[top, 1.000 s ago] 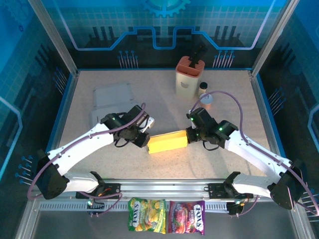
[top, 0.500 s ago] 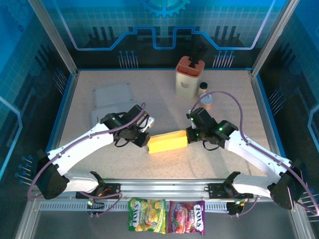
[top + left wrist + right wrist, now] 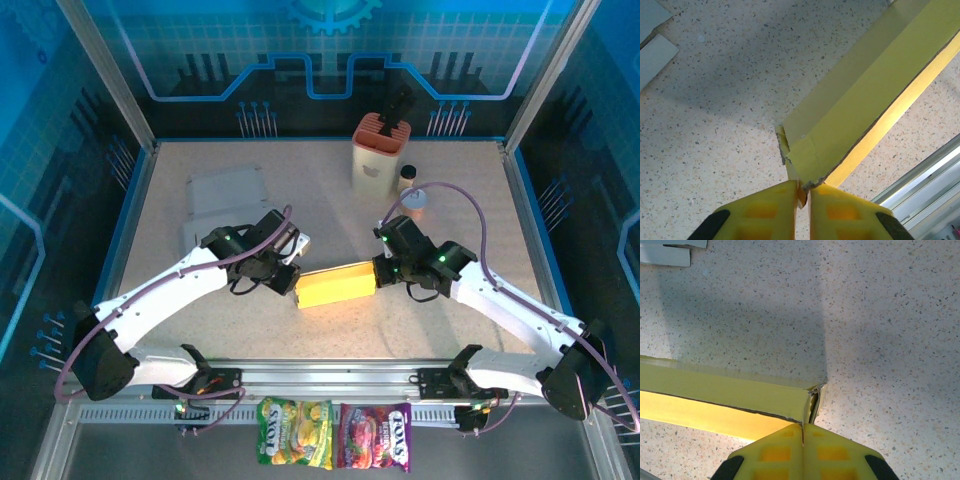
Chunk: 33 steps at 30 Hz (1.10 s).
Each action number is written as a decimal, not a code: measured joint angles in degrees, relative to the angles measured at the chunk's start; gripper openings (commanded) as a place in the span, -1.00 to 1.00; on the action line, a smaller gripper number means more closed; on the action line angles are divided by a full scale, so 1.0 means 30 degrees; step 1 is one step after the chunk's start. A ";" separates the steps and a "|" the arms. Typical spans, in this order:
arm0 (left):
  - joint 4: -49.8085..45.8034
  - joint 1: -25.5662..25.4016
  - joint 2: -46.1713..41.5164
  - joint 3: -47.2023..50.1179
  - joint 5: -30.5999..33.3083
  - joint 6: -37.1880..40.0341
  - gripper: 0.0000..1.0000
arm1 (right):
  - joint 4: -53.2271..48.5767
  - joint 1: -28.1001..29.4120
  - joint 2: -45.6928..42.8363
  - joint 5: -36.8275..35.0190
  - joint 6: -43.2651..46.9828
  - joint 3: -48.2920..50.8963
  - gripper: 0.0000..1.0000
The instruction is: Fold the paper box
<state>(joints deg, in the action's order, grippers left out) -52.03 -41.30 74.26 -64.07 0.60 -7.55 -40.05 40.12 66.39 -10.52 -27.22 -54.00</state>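
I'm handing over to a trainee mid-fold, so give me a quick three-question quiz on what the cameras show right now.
1. True or false: the right gripper is wide open.
2. What does the left gripper pinch? A) a corner of the yellow box B) a spoon C) a cup
3. How many candy bags lie in front of the arm bases?

Key: 1 false, it is shut on the box's other end. 2 A. 3 two.

2 robot arms, 1 yellow paper box, 2 candy bags, 1 orange-topped holder, 1 small bottle
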 measured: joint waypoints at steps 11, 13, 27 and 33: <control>0.0044 -0.0007 0.0000 0.0000 0.0007 -0.1290 -1.00 | 0.0007 0.0007 0.0000 0.0000 -0.0372 -0.0007 -1.00; 0.0095 -0.0036 0.0000 -0.0015 0.0007 -0.2025 -1.00 | 0.0007 0.0029 0.0000 -0.0007 -0.0517 -0.0007 -1.00; 0.0423 -0.0714 0.0000 -0.0015 0.1217 -0.7613 -1.00 | -0.0007 0.0539 0.0000 -0.0641 -0.1523 -0.0007 -1.00; 0.1020 -0.0816 -0.0029 0.0270 0.1552 -0.9034 -1.00 | -0.0007 0.0546 0.0000 -0.0852 -0.1654 -0.0007 -1.00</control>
<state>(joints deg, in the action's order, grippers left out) -48.97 -43.75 74.17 -63.26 5.26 -34.65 -40.07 41.76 66.39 -13.08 -32.18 -54.02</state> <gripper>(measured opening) 0.051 0.063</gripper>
